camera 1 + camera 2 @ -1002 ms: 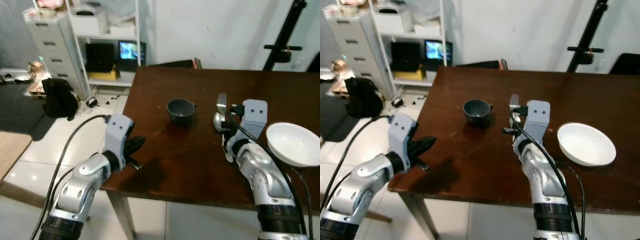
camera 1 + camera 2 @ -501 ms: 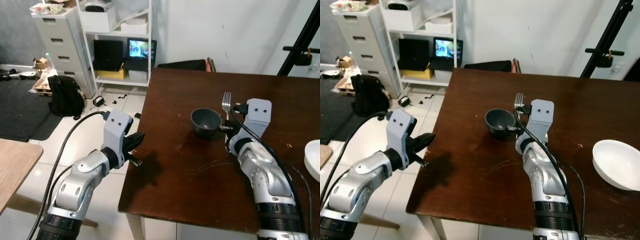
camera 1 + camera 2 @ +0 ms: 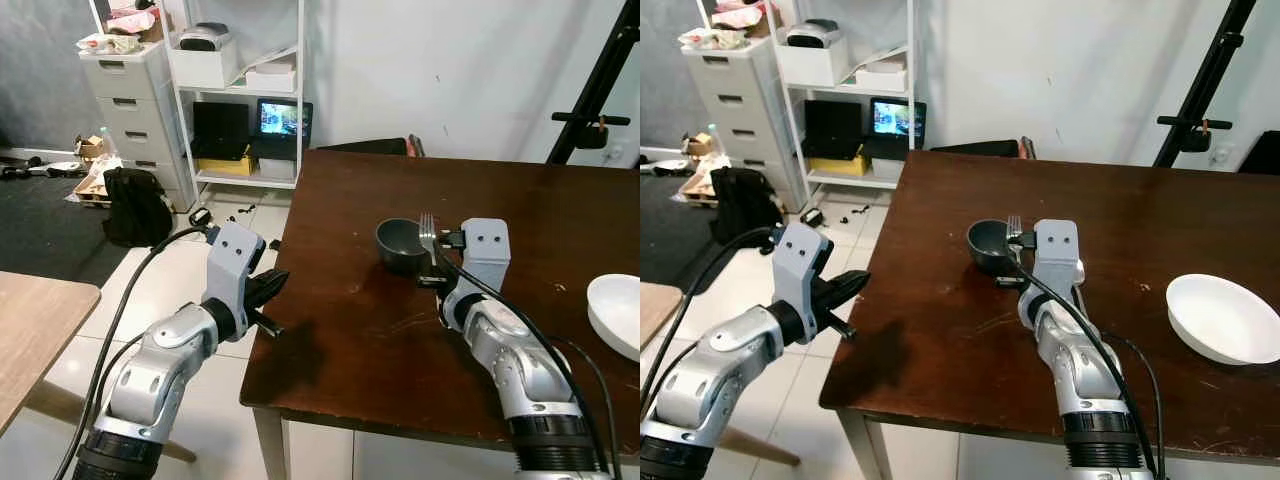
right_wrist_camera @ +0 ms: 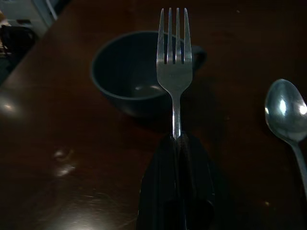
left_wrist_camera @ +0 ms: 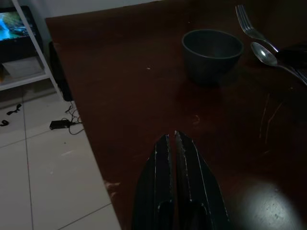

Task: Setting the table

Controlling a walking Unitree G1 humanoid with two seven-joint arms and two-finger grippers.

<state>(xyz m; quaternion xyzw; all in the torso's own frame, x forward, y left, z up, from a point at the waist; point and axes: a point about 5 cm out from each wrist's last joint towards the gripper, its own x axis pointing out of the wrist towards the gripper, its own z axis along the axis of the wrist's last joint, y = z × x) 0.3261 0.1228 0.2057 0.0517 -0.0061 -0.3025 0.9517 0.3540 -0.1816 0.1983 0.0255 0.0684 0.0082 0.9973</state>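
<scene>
right gripper [image 4: 176, 139]: fingers clamped on fork [image 4: 174, 57] handle, tines up, frame centre, just beside grey cup [image 3: 399, 243]
spoon [image 4: 287, 115]: beside fork
left gripper [image 5: 171, 140]: fingers pressed together, empty, at table [image 3: 340, 340] left edge
white bowl [image 3: 1225, 318]: table, right edge of frame

Dark wooden table [image 3: 520, 400] — grey cup [image 3: 398, 243], white bowl [image 3: 1224, 318]

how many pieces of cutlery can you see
2. A fork is held upright in the right gripper, its tines in front of the dark cup. A spoon shows beside it, though what it rests on can't be told.
</scene>
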